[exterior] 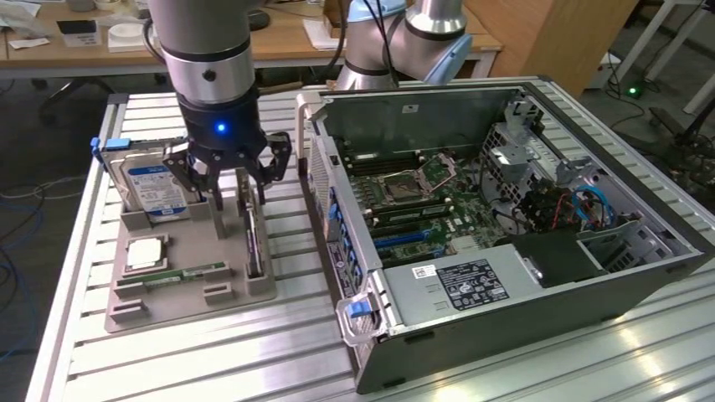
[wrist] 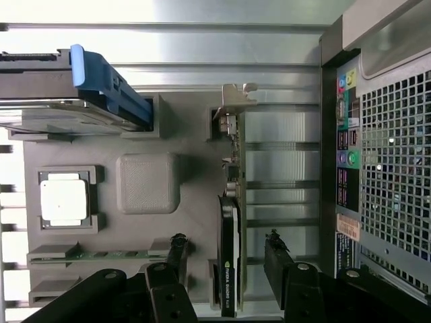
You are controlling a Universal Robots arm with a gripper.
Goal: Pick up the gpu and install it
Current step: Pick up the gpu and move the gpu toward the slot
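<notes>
My end effector (wrist: 225, 237) is spread, a finger on each side of the gpu (wrist: 229, 276), gaps showing. The gpu stands on edge in the grey tray (wrist: 195, 168), which also holds a memory stick (wrist: 111, 254), processor (wrist: 64, 202) and hard drive (wrist: 60, 101). Beyond, the open computer case (exterior: 424, 105) holds its motherboard (exterior: 430, 205).

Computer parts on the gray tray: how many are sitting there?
4. The hard drive stands at the far end of the tray. The processor chip and memory stick lie nearer the camera. The gpu stands on edge below the open gripper. None seems hidden.
</notes>
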